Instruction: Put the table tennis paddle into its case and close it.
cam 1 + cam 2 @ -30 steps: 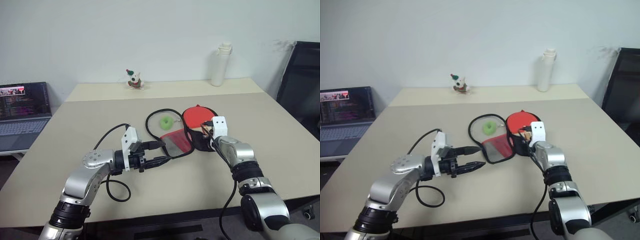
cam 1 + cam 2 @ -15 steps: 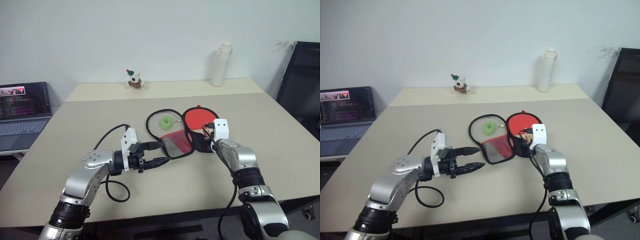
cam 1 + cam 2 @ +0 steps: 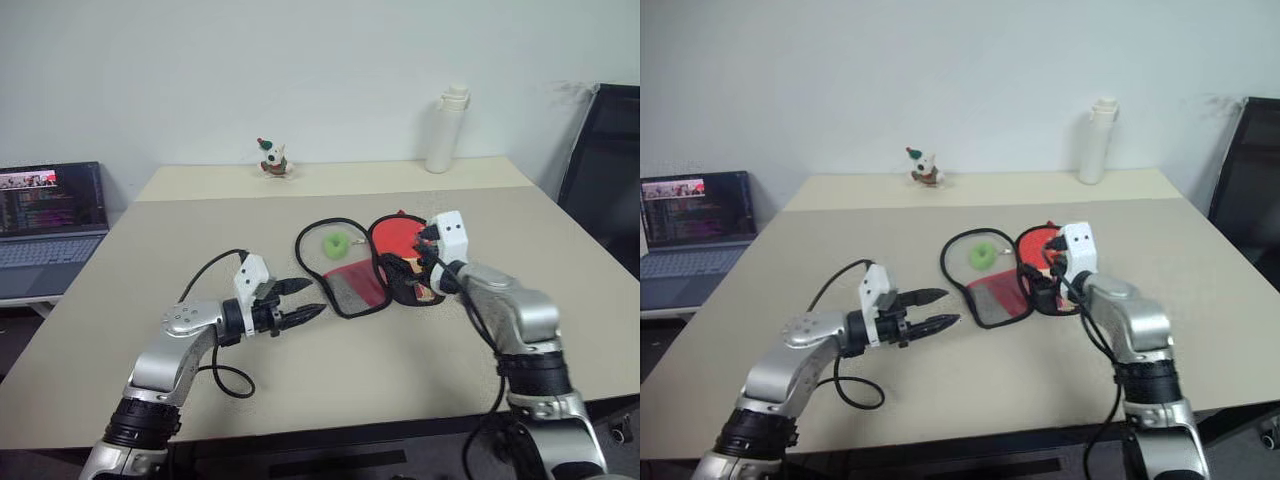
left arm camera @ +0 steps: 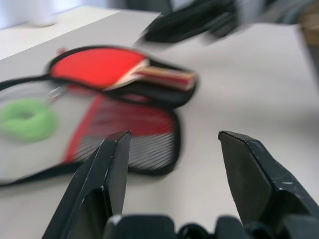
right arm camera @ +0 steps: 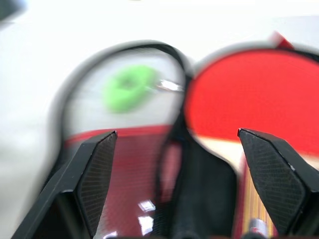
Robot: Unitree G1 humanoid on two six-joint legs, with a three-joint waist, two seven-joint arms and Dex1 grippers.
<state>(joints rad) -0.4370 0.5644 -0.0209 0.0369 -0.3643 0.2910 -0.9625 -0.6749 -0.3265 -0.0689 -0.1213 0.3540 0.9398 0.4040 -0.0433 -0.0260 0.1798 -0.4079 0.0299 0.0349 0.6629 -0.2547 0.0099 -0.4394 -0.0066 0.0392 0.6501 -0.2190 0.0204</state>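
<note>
Head views: beige table. Near its middle the case lies unzipped and spread flat, one half pale with a green ring-shaped object, the lower part red mesh. The table tennis paddle lies red face up on the case's other half, on the robot's right side, handle toward the robot. The left gripper hangs low over the table just short of the case's near edge, black fingers parted, nothing between them. The right gripper sits over the paddle's handle end, fingers spread; it does not touch the paddle. At the far edge stand a white bottle and a small figurine. A laptop sits off the table to the robot's left.

Left wrist view: both fingers apart, empty; beyond them the mesh pocket, green ring-shaped object and paddle.

Right wrist view: fingers wide apart, framing the paddle's red face and the case's black zipper edge.
</note>
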